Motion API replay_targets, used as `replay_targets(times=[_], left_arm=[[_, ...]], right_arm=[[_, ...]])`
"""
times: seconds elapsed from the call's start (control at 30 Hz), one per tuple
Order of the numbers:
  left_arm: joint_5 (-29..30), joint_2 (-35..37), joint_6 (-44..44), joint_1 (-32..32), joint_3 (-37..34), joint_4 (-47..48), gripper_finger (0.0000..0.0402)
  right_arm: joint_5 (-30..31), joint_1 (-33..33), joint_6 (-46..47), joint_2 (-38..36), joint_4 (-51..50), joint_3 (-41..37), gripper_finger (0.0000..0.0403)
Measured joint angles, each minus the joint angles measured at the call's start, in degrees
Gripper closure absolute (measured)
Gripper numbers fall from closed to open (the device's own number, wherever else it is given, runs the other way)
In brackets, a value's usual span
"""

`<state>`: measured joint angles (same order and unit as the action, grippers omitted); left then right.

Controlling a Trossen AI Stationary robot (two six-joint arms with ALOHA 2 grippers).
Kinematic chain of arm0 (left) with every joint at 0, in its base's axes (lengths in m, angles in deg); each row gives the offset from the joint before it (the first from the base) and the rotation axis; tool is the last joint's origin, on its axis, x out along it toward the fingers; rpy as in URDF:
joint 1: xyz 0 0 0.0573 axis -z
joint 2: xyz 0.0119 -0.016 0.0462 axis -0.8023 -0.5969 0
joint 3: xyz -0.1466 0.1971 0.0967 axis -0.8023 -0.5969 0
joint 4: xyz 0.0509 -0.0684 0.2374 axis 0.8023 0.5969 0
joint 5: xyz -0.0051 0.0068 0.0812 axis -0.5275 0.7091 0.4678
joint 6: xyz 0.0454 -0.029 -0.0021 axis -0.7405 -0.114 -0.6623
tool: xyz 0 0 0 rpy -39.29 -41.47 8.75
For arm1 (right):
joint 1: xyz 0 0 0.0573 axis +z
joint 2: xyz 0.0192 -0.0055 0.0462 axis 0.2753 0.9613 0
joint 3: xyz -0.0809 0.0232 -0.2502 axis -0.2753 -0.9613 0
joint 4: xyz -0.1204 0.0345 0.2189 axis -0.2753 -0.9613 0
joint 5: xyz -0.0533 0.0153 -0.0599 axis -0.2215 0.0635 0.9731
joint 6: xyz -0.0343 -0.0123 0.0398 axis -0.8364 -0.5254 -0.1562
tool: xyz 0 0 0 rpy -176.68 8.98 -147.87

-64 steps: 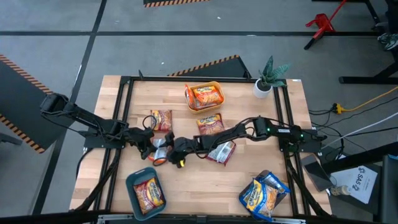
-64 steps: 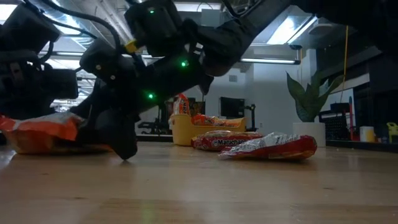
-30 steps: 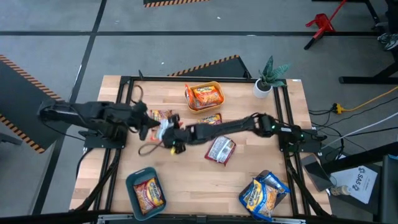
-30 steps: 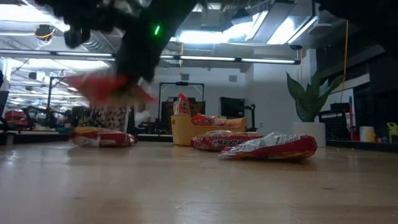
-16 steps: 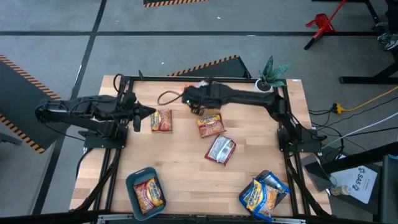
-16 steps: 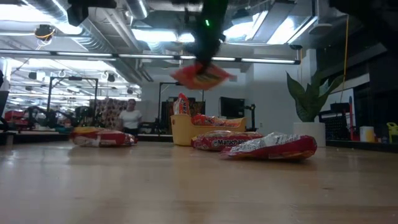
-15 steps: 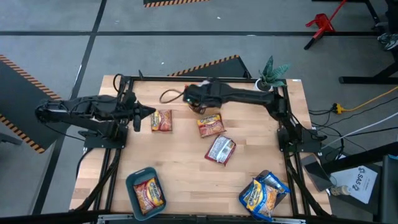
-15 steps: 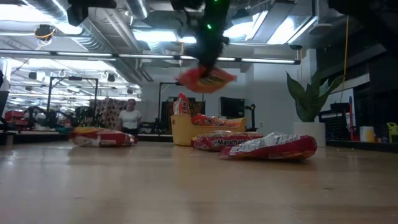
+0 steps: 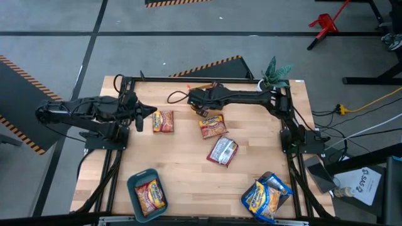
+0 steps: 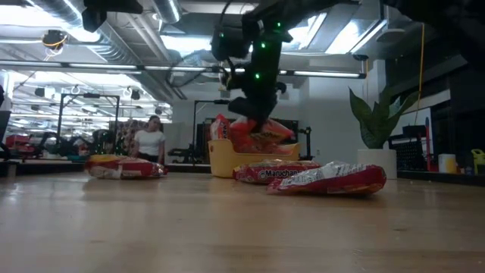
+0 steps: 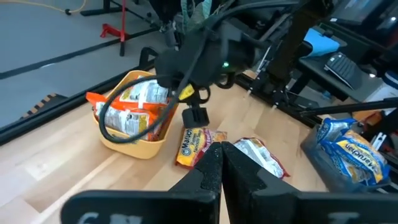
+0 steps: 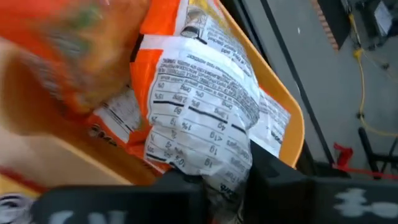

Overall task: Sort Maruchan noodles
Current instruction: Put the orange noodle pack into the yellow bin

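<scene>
Right gripper [image 9: 196,100] hangs over the yellow bin [image 11: 134,144], fingers nearly shut, an orange noodle packet [image 12: 205,134] in the bin below. Left gripper [image 11: 219,163], fingers pressed together, waits by another orange packet [image 9: 163,120]. A potted plant [image 9: 271,78] stands near the bin.

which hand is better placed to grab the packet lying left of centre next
Left. The left hand sits empty right beside that packet, while the right hand is busy over the yellow bin.
</scene>
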<state>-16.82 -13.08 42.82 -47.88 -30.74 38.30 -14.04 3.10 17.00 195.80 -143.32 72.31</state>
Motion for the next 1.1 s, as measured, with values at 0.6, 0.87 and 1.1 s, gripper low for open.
replay_targets(times=[0.6,0.87,1.1], left_arm=[[3.04,0.0,-2.83,0.0,0.0,-0.02,0.0401],[3.04,0.0,-2.99,0.0,-0.02,-0.02,0.0401],[3.02,0.11,-2.99,0.0,-0.02,0.26,0.0401]], right_arm=[[-0.36,-4.14,-9.06,-0.26,-1.9,6.26,0.0139],[-11.67,-5.25,-13.16,-0.26,-2.3,4.18,0.0147],[-17.65,-6.73,-18.26,-0.94,-3.49,4.22,0.0148]])
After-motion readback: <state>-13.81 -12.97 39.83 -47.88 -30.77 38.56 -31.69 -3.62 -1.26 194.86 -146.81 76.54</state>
